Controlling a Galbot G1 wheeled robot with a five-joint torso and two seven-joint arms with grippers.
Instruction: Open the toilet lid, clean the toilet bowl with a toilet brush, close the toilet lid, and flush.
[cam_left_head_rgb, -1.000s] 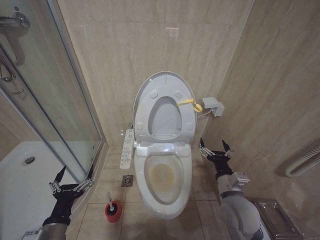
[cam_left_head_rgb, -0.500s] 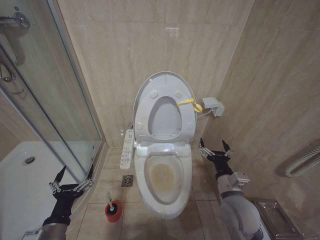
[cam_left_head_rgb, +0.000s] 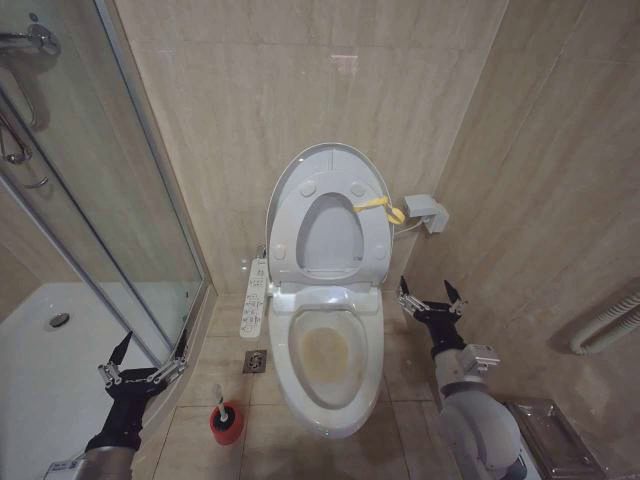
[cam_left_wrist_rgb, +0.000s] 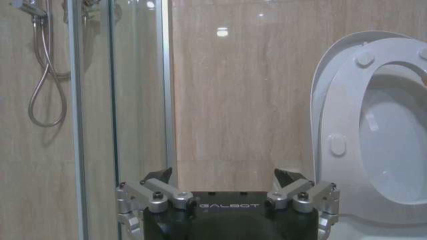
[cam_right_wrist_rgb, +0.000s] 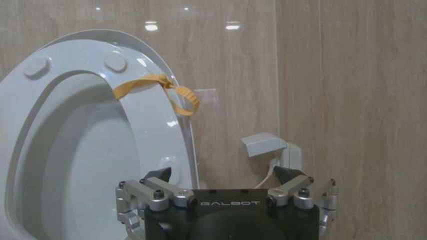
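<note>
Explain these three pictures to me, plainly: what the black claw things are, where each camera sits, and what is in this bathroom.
This is a wheeled robot with two arms, each ending in a claw. The wide picture comes from a camera on its head, looking down. The left claw hangs open by the glass shower door; the right claw hangs open beside the toilet. Neither holds anything. The toilet lid and the seat stand raised against the wall, with a yellow strap on the seat. The toilet bowl shows yellowish-brown stains. The toilet brush stands in a red holder on the floor. The other two pictures come from wrist cameras, each looking past its own claw.
</note>
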